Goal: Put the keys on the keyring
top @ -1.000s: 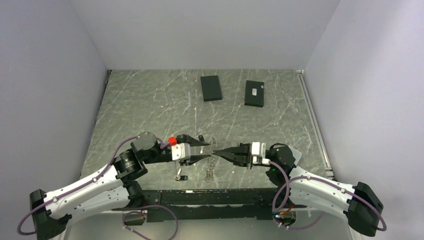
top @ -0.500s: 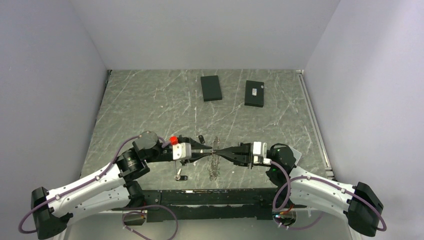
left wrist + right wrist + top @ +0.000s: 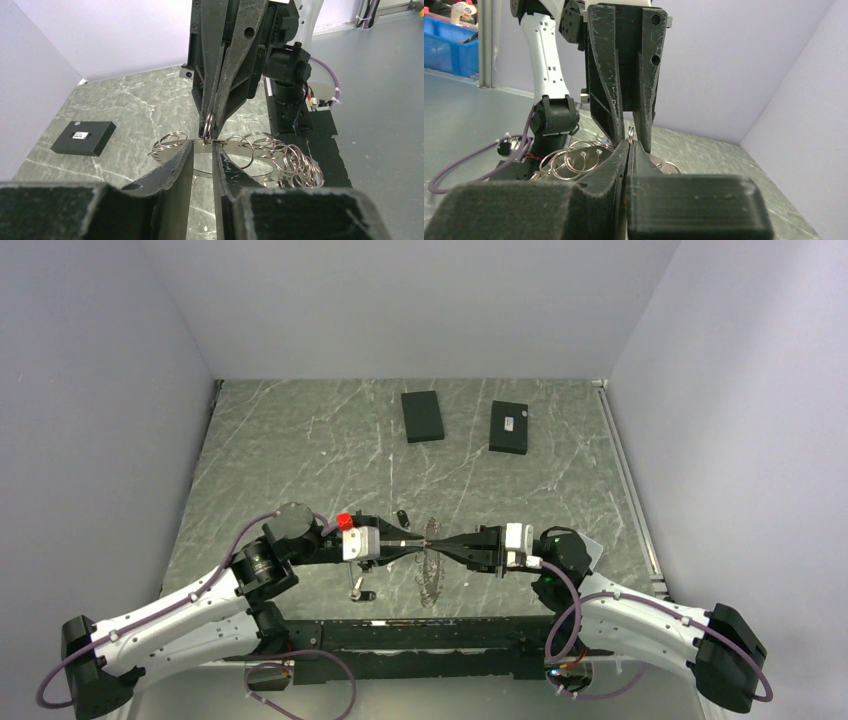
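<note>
Keyring [image 3: 170, 149] pinched in closed right fingers [image 3: 235, 75]; left fingers [image 3: 172, 170] narrowly parted.

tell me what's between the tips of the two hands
The keyring, a bunch of metal rings. The left hand and right hand come almost tip to tip at it. It is clearest in the left wrist view.

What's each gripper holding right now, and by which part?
Right gripper is pinched shut on a small ring at the keyring rim. Left gripper straddles that rim; whether it grips cannot be told.
</note>
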Motion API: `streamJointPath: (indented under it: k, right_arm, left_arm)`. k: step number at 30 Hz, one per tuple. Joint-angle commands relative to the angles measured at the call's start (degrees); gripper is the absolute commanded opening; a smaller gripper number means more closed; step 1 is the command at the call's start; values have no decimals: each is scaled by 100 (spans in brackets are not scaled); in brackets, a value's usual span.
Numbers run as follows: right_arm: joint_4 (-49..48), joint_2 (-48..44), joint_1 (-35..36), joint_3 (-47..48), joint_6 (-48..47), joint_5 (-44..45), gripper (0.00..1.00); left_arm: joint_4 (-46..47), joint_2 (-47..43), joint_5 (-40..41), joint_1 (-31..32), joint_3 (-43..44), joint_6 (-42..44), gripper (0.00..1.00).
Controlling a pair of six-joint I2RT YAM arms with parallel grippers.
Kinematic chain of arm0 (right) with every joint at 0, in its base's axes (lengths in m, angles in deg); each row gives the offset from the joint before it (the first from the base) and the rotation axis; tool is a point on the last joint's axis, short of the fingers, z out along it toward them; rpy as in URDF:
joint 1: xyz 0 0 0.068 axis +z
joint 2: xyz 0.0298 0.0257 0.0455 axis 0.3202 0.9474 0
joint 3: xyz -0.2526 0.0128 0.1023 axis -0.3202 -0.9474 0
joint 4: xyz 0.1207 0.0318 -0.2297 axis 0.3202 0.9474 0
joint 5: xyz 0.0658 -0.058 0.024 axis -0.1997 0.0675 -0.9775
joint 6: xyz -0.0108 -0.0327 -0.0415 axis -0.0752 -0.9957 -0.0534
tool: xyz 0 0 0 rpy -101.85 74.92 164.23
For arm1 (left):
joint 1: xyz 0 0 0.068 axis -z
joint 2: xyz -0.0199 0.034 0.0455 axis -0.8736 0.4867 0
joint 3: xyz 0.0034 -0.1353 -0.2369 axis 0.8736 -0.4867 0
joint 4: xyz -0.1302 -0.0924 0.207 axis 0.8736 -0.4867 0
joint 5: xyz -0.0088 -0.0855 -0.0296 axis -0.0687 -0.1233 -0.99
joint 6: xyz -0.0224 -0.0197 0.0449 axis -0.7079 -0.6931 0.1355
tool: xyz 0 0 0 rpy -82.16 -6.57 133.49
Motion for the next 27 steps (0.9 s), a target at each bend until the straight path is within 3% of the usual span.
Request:
streamJointPath:
  k: [1,14,27]
  right_arm:
    - [-178,40,0,229,34,-117,0]
    - [-64,240,-3,321,114,-309,0]
    - [601,303,-4,516,-61,-306,0]
  left_arm:
    - [570,30,-260,12,38,-156,24]
    - [616,38,-312,7,16,-183,30]
    - [480,16,-310,5,46,-248,22]
